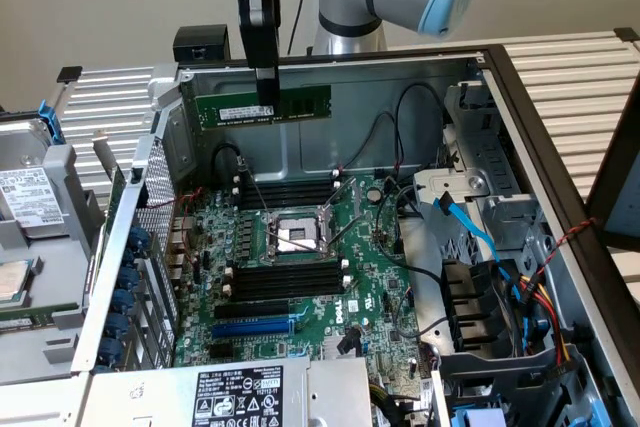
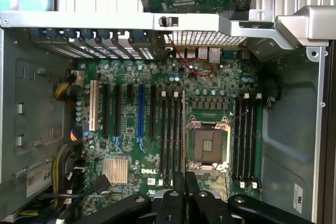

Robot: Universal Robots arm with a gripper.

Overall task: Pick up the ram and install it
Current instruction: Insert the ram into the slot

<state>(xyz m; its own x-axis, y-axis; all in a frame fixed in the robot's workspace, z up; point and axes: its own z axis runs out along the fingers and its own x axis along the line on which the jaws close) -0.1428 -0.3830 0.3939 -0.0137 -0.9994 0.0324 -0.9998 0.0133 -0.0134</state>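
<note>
The ram point(image 1: 300, 102), a long green stick with a white label, hangs level in front of the far wall of the open computer case. My gripper point(image 1: 267, 97) is shut on its middle from above. It is well above the motherboard point(image 1: 370, 247). Two banks of black memory slots point(image 1: 285, 192) point(image 1: 290, 277) lie on either side of the CPU socket point(image 1: 290, 235). In the wrist view my gripper point(image 2: 185, 195) looks down past the socket point(image 2: 207, 145), with slot banks point(image 2: 170, 135) point(image 2: 245, 135) beside it.
A blue expansion slot point(image 1: 255, 327) lies near the front of the board. Cables and a drive cage point(image 1: 500, 247) crowd the exterior view's right. The case's metal walls point(image 1: 350, 67) ring the board. A power supply point(image 1: 240, 392) sits at the front.
</note>
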